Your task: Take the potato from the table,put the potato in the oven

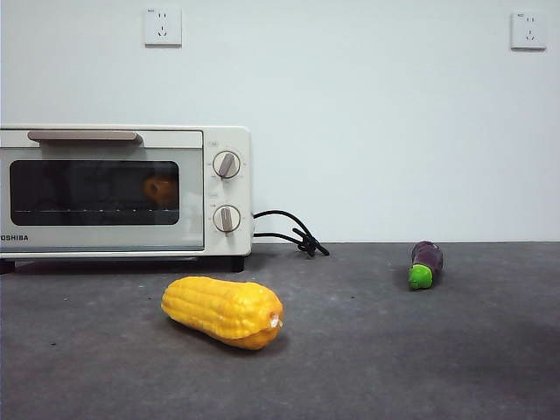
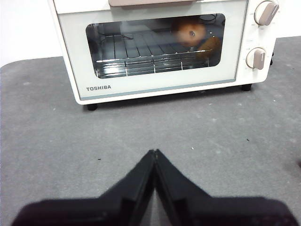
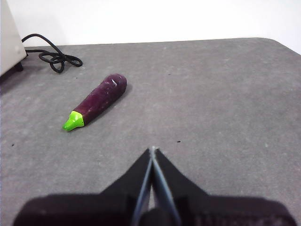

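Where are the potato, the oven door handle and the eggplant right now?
potato (image 2: pixel 191 32): left wrist view, its rounded front, seen through the oven glass.
oven door handle (image 1: pixel 84 136): front view, middle of the bar.
eggplant (image 3: pixel 101 96): right wrist view, middle of the purple body.

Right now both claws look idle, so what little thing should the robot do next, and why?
Probably nothing more than keeping both arms back. The potato already sits on the rack inside the oven, behind its shut glass door, and the left gripper and right gripper are both shut and empty above the table. Only the corn and eggplant lie outside.
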